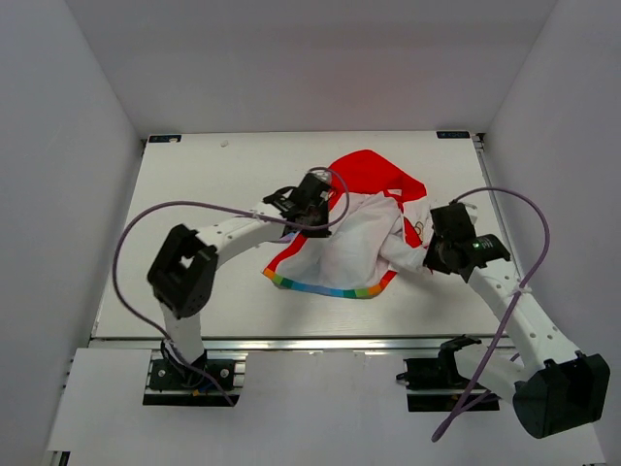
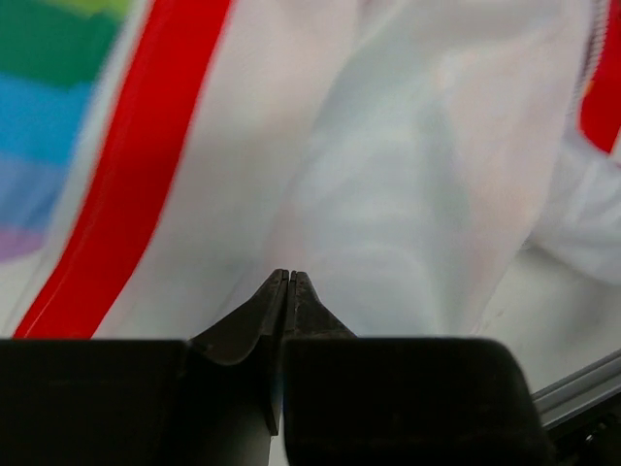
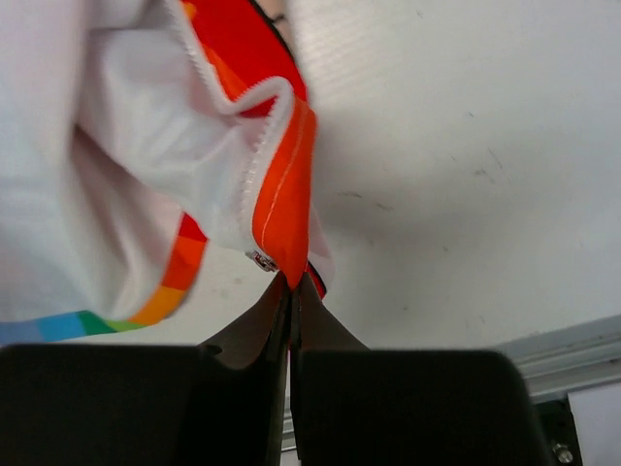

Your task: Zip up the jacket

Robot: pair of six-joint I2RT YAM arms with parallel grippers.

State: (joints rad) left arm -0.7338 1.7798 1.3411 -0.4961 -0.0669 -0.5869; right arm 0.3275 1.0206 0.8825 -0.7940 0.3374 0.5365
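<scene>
The jacket (image 1: 340,248) lies crumpled in the middle of the table, red hood (image 1: 374,173) at the back and rainbow hem (image 1: 325,288) toward the front. My left gripper (image 1: 315,218) is over its upper left part. In the left wrist view it (image 2: 288,276) is shut with nothing seen between the jaws, just above white fabric (image 2: 388,175) and a red stripe (image 2: 126,204). My right gripper (image 1: 429,254) is at the jacket's right edge. In the right wrist view it (image 3: 291,282) is shut on a red-orange edge strip (image 3: 283,204), lifted off the table, with a small metal zipper piece (image 3: 260,260) beside it.
The white table (image 1: 194,194) is walled at the back and both sides. Purple cables (image 1: 184,206) loop over both arms. The table's front metal rail (image 3: 568,338) shows in the right wrist view.
</scene>
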